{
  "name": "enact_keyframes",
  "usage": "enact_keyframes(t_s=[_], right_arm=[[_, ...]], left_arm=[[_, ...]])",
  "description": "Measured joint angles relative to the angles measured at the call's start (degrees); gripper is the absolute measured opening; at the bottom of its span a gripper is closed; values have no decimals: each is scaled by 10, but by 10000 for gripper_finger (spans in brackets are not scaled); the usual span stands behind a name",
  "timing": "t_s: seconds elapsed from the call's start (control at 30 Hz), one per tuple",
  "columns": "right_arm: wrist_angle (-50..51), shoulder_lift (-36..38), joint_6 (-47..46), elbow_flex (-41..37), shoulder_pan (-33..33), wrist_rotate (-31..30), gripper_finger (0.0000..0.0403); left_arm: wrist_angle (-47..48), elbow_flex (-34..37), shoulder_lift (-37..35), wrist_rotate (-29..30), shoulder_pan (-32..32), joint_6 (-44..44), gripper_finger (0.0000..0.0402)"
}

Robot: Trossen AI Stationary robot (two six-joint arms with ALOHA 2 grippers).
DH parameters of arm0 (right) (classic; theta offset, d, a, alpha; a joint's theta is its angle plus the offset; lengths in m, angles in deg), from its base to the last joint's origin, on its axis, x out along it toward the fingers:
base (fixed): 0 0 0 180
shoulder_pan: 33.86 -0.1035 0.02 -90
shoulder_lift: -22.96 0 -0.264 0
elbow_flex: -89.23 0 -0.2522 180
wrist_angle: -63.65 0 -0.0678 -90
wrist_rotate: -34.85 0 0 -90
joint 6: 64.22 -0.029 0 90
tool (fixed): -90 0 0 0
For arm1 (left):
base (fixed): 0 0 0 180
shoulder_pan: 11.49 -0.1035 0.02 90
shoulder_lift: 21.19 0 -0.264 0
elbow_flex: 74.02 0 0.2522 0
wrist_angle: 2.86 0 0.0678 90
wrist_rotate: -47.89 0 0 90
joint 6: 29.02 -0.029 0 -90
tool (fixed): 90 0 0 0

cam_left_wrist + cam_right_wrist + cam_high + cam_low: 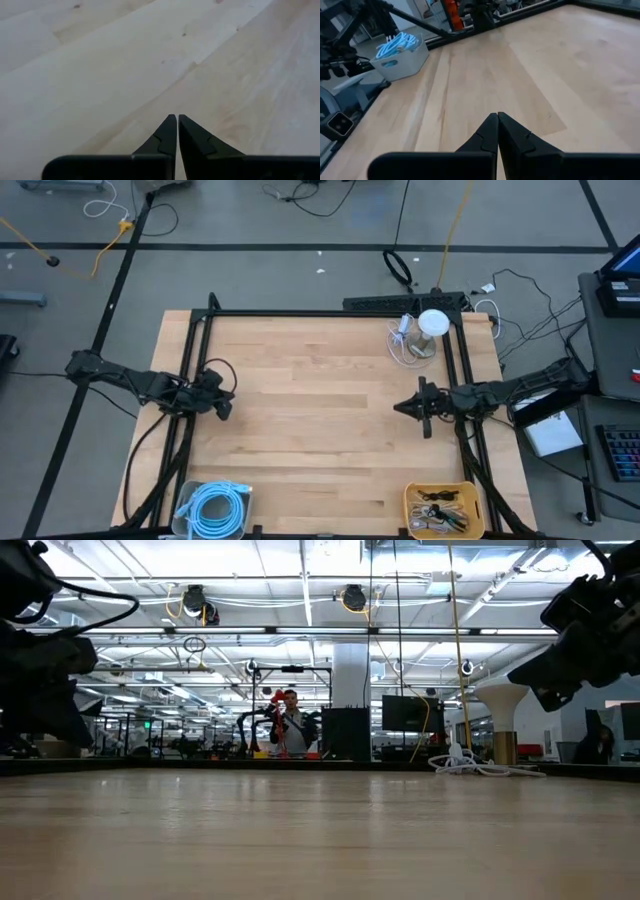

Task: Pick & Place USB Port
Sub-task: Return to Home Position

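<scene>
A small white part with a coiled white cord lies on the bare wood at the table's far right, beside a white round-topped stand. I cannot tell whether it is the USB port. The low view shows the cord and the stand far off. My left gripper hangs shut over the table's left side, with only bare wood before its fingers. At the right side my right gripper is shut too and points toward the table's left. Both are clear of the white part.
A white bin of coiled blue cable stands at the near left corner, also seen in the right wrist view. A yellow bin of small parts stands at the near right. Black frame rails border the wooden table. A person stands far behind.
</scene>
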Motion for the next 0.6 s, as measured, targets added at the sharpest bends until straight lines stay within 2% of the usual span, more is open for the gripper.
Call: enact_keyframes(t_s=[0.37,0.6], right_arm=[[-74,0,1,0,0,-2,0],[-77,0,1,0,0,-2,0]], left_arm=[[-25,0,0,0,0,-6,2],[-26,0,0,0,0,-5,24]])
